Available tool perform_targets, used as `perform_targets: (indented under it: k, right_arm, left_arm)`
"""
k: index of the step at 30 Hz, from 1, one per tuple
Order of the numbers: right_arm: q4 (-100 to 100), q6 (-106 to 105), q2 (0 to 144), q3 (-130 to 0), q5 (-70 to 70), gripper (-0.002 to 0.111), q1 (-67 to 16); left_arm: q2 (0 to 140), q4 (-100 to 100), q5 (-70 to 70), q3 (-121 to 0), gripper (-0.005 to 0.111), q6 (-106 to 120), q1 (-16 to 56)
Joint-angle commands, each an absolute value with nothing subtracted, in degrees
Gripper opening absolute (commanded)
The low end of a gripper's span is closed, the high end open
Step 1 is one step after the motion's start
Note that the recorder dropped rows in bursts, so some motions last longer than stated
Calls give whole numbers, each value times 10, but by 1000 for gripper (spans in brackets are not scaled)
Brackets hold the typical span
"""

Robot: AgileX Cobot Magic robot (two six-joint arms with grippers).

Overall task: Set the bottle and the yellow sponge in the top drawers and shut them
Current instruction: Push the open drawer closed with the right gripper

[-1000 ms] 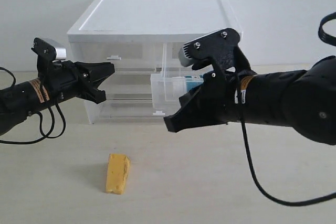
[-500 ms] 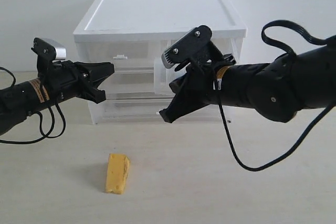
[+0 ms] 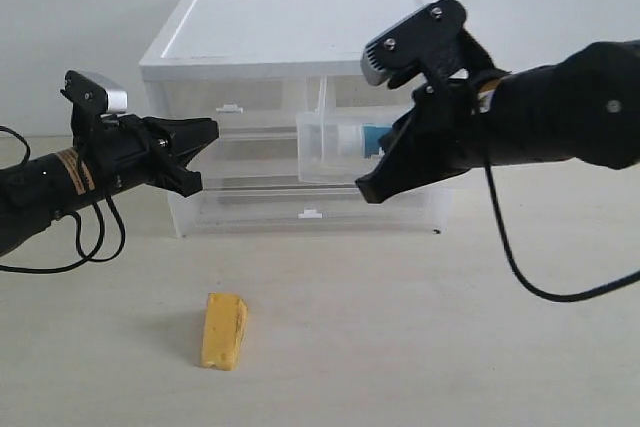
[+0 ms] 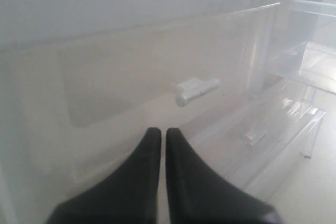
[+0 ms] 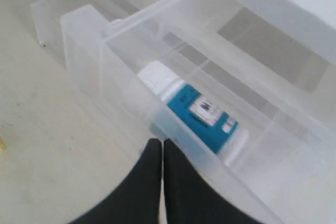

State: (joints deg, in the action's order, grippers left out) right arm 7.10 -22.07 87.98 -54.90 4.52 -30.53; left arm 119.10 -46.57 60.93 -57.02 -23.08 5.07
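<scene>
The bottle (image 3: 371,138) (image 5: 196,110), white with a teal label, lies on its side in the right top drawer (image 3: 316,155) (image 5: 92,51), which stands partly pulled out. My right gripper (image 3: 364,193) (image 5: 160,143) is shut and empty, its tips clear of that drawer's front wall. The left top drawer (image 3: 255,97) (image 4: 121,82) is closed, with its white handle tab (image 4: 195,91) showing. My left gripper (image 3: 211,131) (image 4: 159,131) is shut and empty, hovering just in front of that drawer and below the tab. The yellow sponge (image 3: 223,330) lies alone on the table in front.
The white-topped cabinet (image 3: 300,27) stands at the back centre, with full-width translucent drawers (image 3: 310,209) under the top pair. Black cables hang from both arms. Pale table surface (image 3: 420,347) spreads around the sponge.
The right top drawer has gone from far out to only partly out. My right gripper has risen and moved right. The left arm and the sponge have not moved.
</scene>
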Motion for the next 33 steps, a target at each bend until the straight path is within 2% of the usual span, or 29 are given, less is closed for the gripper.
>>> perform_targets:
  k: [1,6,12,25,33]
  right_arm:
    - [78,-225,814,-513,39,0,-292]
    - [76,-197,778,-480,45,0,-278]
    - [82,-170,826,-481,18,0,-211]
    - [85,-128,854,-481,-95,0,-213]
    - [71,-131,897,-489,-147,0,-273]
  left_arm:
    - [1193,-455,600,-574,4,-229,52]
    - [1193,-458,597,-574,4,-232,52]
    - [1193,-462,595,-574,4,-238,52]
    - [1193,-457,595,-574,4,-231,52]
    - [1193,-459,583,-574,4,-231,52]
